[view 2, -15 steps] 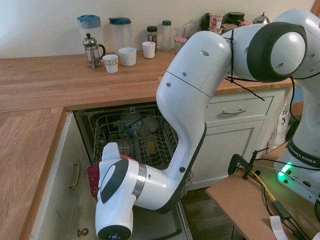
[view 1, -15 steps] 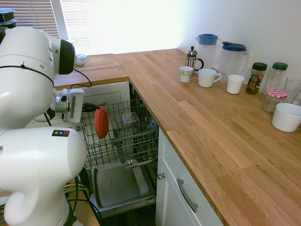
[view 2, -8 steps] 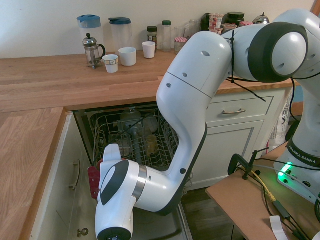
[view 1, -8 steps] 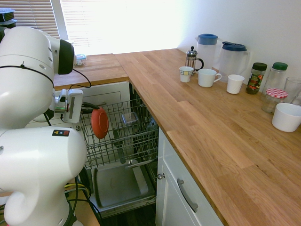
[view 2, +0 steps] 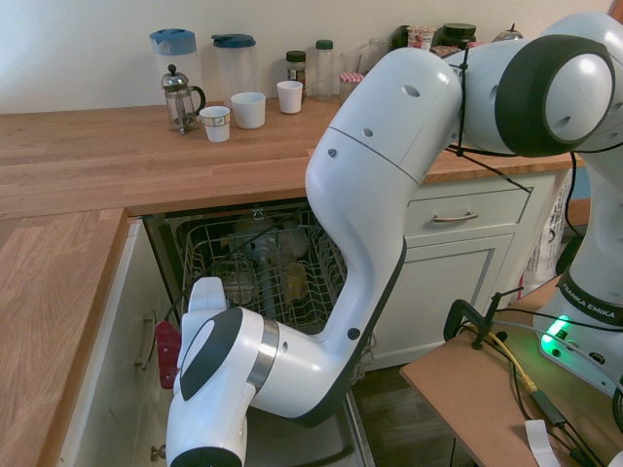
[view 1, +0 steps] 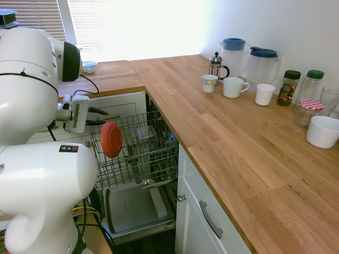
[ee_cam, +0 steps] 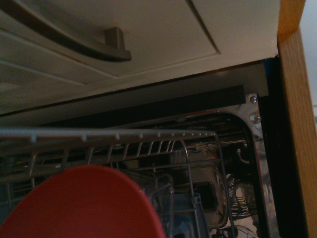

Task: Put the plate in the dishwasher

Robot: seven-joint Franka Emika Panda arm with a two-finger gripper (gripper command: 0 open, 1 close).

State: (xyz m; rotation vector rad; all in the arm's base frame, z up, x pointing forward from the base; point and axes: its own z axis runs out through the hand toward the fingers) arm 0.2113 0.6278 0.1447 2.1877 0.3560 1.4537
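Release stage of loading: gripper (view 1: 106, 117) with its two fingers parted, apparently holding nothing, and plate (view 1: 111, 139) steeply tilted at the edge of the dishwasher's wire rack (view 1: 139, 168); contact with the lower finger cannot be determined. Withdrawal should next proceed clear of the rim, lest the plate tip.
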